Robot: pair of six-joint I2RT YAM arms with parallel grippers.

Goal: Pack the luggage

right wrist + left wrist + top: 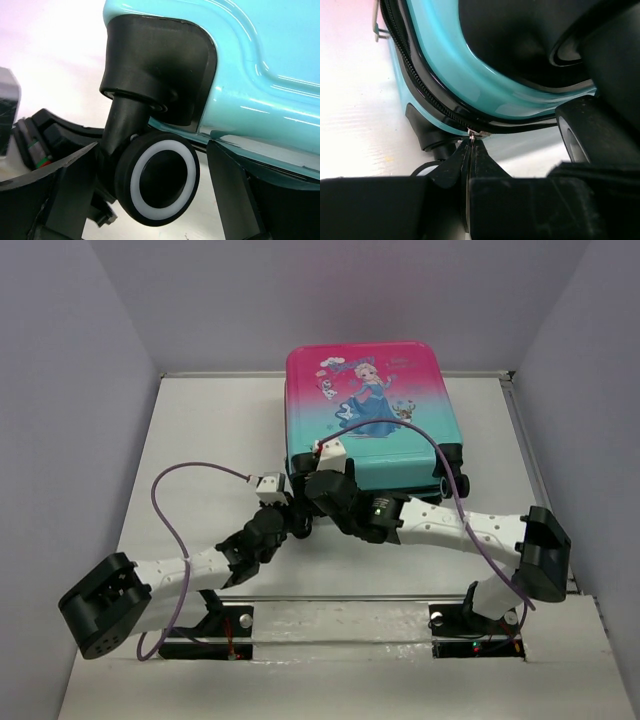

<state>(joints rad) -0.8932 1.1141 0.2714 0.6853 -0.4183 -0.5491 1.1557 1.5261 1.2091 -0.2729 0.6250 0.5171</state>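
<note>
Left gripper (471, 146) first: its fingers are pressing flat together, pinching the small metal zip pull (479, 133) right at their tips. The pull is sitting on the black zip track (432, 102), which is curving round the near-left corner of the suitcase (370, 430).

Right gripper (152, 160) now: its fingers are standing wide apart, straddling the black wheel (157, 186) at that same corner. I can't tell whether either finger is actually touching it.

Pulling back, the suitcase is lying flat and apparently closed, picture side up. It's at the far middle of the table (200, 440), with its wheels facing the arms.

How's it going to handle? That shell looks hard, stiff and glossy, so fingers are probably going to slide on the broad faces. It seems small and likely light, so a tug on the zip may drag the whole case across the smooth table. The zip pull looks like the right place for opening, though it's thin and could slip out of the pinch. The wheel and its chunky black bracket are looking like the best anchor for bracing. The wheel may swivel, mind, so the bracket is probably the firmer hold.
</note>
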